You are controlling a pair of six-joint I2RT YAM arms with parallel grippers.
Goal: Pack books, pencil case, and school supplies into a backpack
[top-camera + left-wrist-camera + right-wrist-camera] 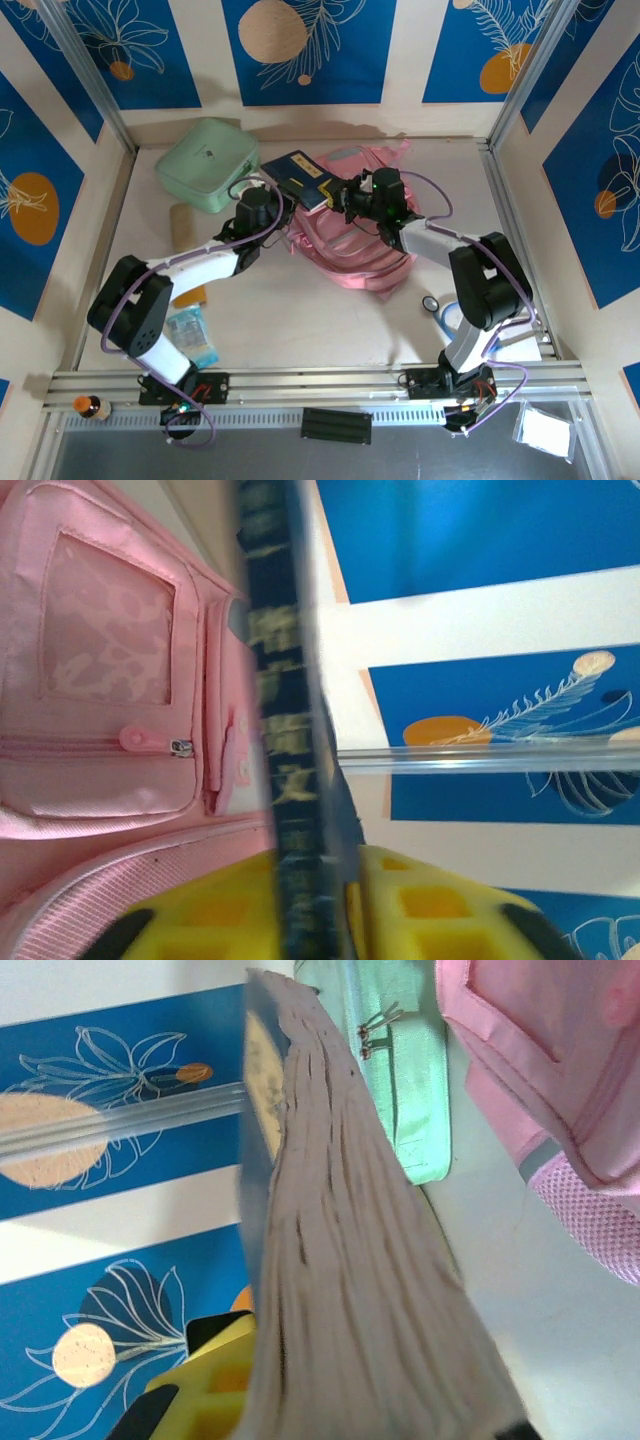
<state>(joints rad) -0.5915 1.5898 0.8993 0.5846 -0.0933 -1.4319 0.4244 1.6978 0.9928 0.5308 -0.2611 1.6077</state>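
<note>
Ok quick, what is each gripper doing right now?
Left gripper: around the navy book edge; whether it grips cannot be told.
Right gripper: closed on that navy book.

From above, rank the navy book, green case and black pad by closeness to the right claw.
1. navy book, between the right gripper fingers, back centre.
2. mint-green case, back left.
3. black pad, front edge, centre.

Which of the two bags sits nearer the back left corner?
The mint-green square case, tucked into the back left corner; the pink backpack lies mid-table, to its right.
</note>
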